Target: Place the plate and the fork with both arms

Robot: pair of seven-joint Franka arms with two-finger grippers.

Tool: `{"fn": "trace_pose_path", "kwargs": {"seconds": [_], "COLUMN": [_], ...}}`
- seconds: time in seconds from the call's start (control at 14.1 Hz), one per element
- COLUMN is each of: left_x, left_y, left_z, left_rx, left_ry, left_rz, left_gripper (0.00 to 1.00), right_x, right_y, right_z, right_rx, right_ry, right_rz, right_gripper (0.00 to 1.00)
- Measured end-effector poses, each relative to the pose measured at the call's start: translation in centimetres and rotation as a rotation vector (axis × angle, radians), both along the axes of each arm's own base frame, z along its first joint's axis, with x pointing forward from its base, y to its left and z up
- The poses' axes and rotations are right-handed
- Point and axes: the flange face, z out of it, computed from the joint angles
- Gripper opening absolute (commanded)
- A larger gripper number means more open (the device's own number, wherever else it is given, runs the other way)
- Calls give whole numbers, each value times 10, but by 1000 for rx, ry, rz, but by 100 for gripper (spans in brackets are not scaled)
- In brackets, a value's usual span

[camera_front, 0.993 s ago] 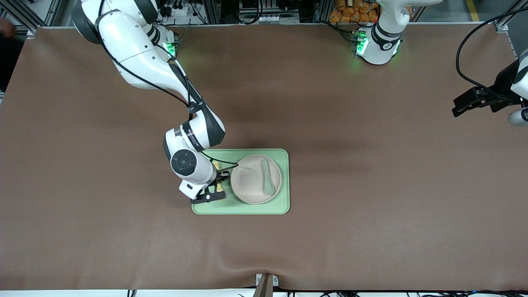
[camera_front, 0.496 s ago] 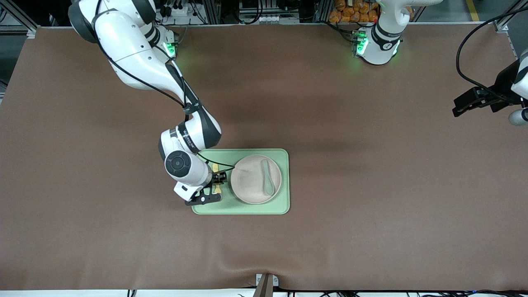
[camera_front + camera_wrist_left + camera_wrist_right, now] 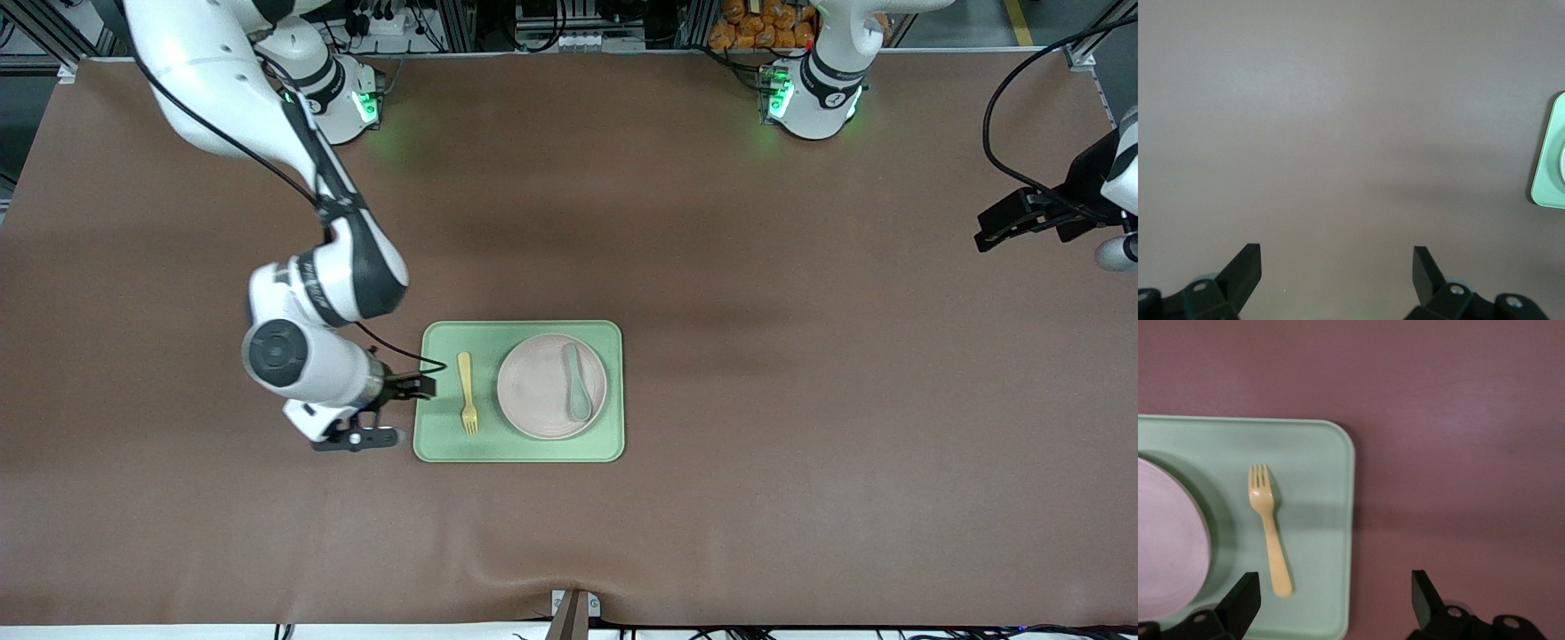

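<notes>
**Fork and plate lie on the tray**

The fork (image 3: 467,392) lies flat on the green tray (image 3: 524,452). In the front view it is at nine o'clock from the plate (image 3: 532,391), just beside it, and its prongs point to six o'clock. The plate sits on the tray too, with a green spoon (image 3: 578,384) on it.

The right gripper (image 3: 1335,580) is wide open and holds nothing. It hangs over the table by the tray's nine o'clock edge. The left gripper (image 3: 1337,257) is wide open too. It waits over the table at the left arm's end.

The fork looks light, stiff and thin. Its smooth plastic may slip, so the middle of the handle is the best place to pinch. The plate looks light and hard. I would take it by its raised rim.
</notes>
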Motion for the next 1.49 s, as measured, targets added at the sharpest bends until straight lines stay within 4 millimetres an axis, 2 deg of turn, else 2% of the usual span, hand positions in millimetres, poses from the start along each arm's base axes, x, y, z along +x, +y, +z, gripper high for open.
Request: {"fn": "trace_pose_path", "kwargs": {"seconds": [0.21,0.43,0.71,0.99,1.13,1.28,1.49], "left_x": [0,0,-4,-10,-11,-11,-11], "left_y": [0,0,0,-1,-1,-2,-11], "left_z": [-1,-1,7,15,15,15,15], "left_rx": [0,0,0,-1,-1,-1,-1], "left_ry": [1,2,-12,-23,-22,-22,-21], "left_rz": [0,0,0,-2,-3,-4,-21], "left_gripper": [100,100,100,100,100,100,100], "right_x": [-2,-11,-30,-71,-91,-111,-137], "right_y": [-52,-86,-115,-138,-150,-155,-154], "right_z": [51,99,174,267,305,329,334], "right_rx": [19,60,64,44,35,25,9], "right_ry": [48,74,86,25,-23,-53,-78], "right_rz": [-56,-79,-67,-79,-99,-109,-116], "right_gripper": [100,100,100,100,100,100,100]}}
